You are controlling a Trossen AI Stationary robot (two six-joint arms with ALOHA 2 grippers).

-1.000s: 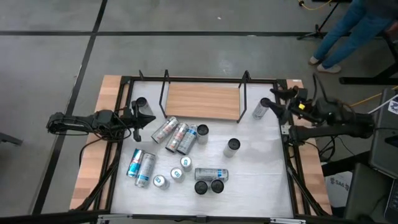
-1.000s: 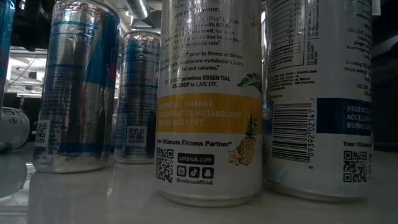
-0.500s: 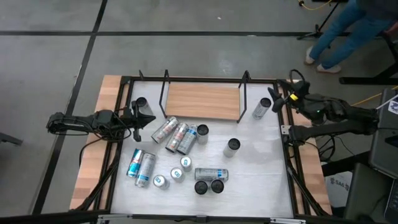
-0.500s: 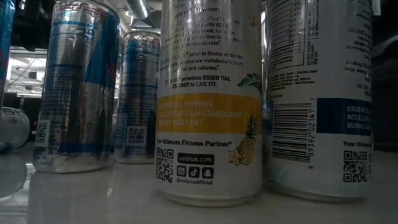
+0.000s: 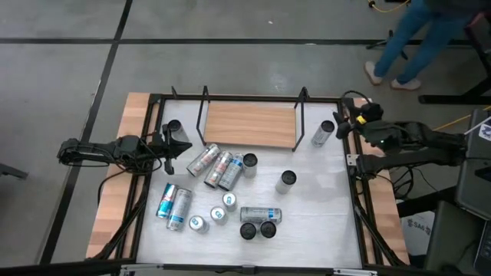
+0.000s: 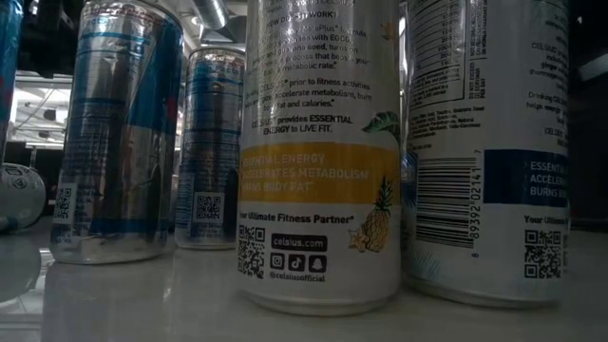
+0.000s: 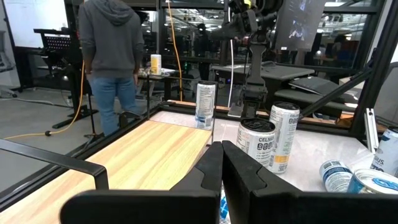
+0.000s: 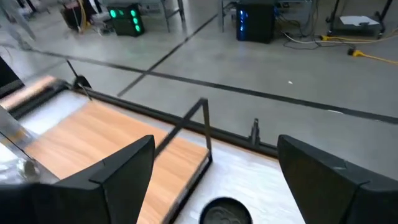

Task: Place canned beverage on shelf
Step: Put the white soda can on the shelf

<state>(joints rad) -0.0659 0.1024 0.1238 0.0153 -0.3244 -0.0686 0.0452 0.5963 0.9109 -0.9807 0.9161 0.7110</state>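
Observation:
The shelf (image 5: pixel 249 125), a light wooden board in a black rod frame, stands at the table's far middle; it also shows in the right wrist view (image 8: pixel 93 143) and the left wrist view (image 7: pixel 124 155). An upright silver can (image 5: pixel 323 133) stands on its base just off the shelf's right end. My right gripper (image 5: pixel 339 123) hovers open above and to the right of it; the can's dark top (image 8: pixel 226 211) shows between and below the spread fingers (image 8: pixel 118 168). My left gripper (image 5: pixel 179 146) waits shut at the table's left, empty (image 7: pixel 221 165).
Several more cans stand or lie on the white tabletop: a lying group (image 5: pixel 219 167), an upright one (image 5: pixel 286 181), others near the front (image 5: pixel 259 218). A dark can (image 5: pixel 173 127) stands by my left gripper. The low view shows cans up close (image 6: pixel 318 152). A person walks beyond the far right corner (image 5: pixel 406 46).
My right gripper has turned at the wrist and tipped downward, so it now looks down at the shelf's right end and the can there; it stays open above the far right corner. The person beyond the table has walked leftward.

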